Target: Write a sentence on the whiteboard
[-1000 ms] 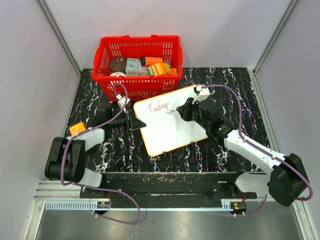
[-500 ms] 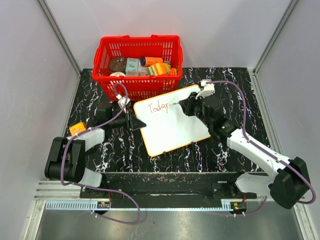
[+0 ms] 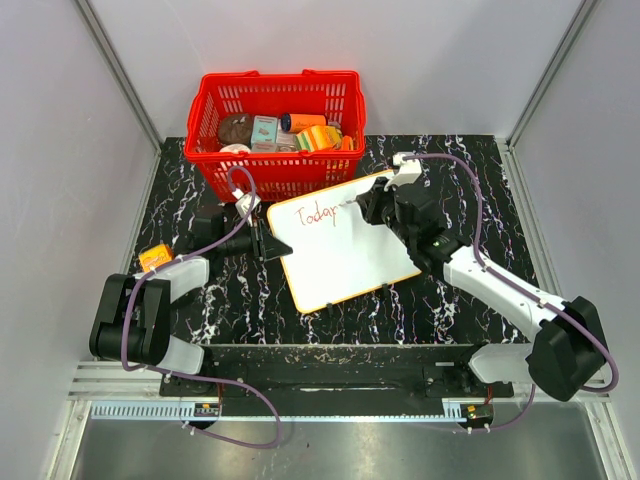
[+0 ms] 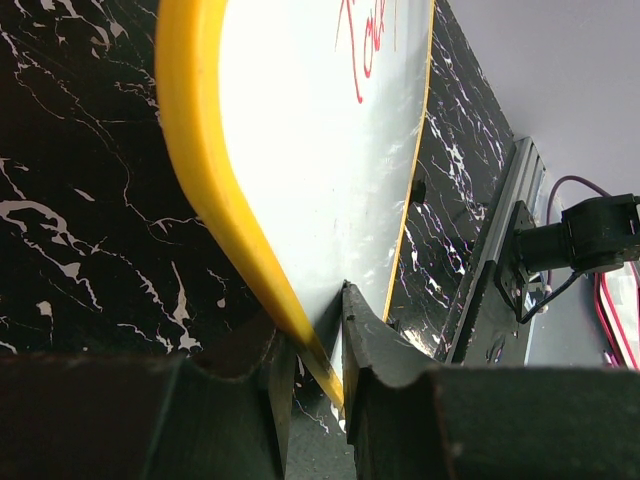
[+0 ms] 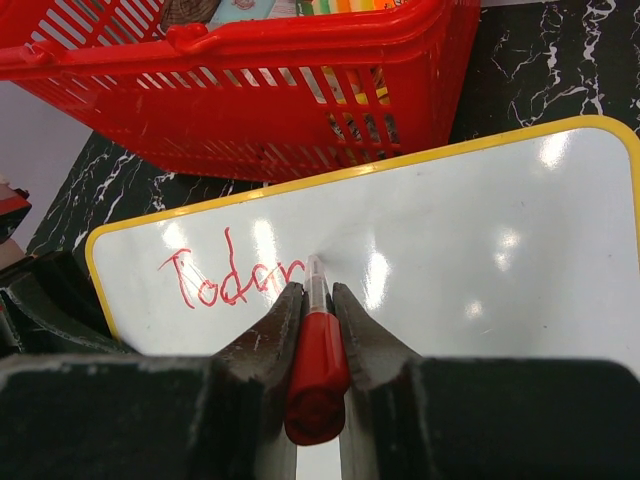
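The left fingers (image 4: 390, 360) clamp the whiteboard (image 3: 345, 250) rim to steady it — the right fingers (image 5: 265, 340) grip a red marker (image 5: 318, 365), tip just past "Today" (image 5: 225, 280).

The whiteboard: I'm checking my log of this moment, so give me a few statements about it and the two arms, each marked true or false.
1. The flat white, yellow-rimmed whiteboard sits on the near side of the red plastic basket. True.
2. The right gripper has its fingers shut on a red marker. True.
3. The left gripper hangs open, clear of the whiteboard. False: its fingers are clamped on the board's yellow rim.
4. The red lettering covers the whole board. False: only the word "Today" shows, near the far left corner, and the rest of the surface is blank.
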### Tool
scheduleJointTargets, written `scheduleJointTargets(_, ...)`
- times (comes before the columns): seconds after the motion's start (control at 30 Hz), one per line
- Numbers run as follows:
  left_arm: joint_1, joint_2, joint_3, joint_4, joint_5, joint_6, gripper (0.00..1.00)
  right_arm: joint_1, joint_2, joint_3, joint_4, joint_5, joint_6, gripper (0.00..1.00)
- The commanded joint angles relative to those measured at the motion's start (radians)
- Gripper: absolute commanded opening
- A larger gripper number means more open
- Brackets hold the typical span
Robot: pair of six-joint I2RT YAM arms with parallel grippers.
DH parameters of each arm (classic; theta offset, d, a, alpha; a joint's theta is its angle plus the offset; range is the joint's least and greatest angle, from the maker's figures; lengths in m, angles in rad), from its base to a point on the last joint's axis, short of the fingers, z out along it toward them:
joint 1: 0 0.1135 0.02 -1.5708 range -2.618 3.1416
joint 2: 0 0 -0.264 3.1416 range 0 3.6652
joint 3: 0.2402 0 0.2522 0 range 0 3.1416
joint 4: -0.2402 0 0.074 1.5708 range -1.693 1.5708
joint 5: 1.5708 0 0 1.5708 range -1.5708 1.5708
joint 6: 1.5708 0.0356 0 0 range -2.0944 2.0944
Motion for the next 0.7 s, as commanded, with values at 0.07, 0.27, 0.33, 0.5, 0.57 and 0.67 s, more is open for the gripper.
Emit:
scheduleJointTargets(0.07, -0.024, 0.001, -0.017, -0.006, -0.058, 0.112, 0.00, -0.008, 0.004, 0.029, 0.018, 0.009, -0.011, 0.00)
scheduleJointTargets(0.27, -0.024, 0.002, -0.017, -0.006, -0.058, 0.112, 0.00, -0.008, -0.035, -0.015, 0.014, -0.008, -0.002, 0.00)
scheduleJointTargets(0.33, -0.024, 0.001, -0.017, -0.006, -0.060, 0.112, 0.00, -0.008, -0.046, -0.023, 0.014, -0.009, 0.003, 0.00)
scheduleJointTargets(0.5, -0.024, 0.001, -0.017, -0.007, -0.060, 0.112, 0.00, -0.008, -0.040, -0.027, 0.009, -0.024, 0.004, 0.00)
scheduleJointTargets(0.57, -0.024, 0.001, -0.017, -0.007, -0.060, 0.112, 0.00, -0.008, -0.042, -0.027, 0.009, -0.024, 0.009, 0.00)
scheduleJointTargets(0.67, -0.022, 0.001, -0.018, -0.007, -0.061, 0.112, 0.00, -0.008, -0.058, -0.030, 0.015, -0.015, 0.014, 0.00)
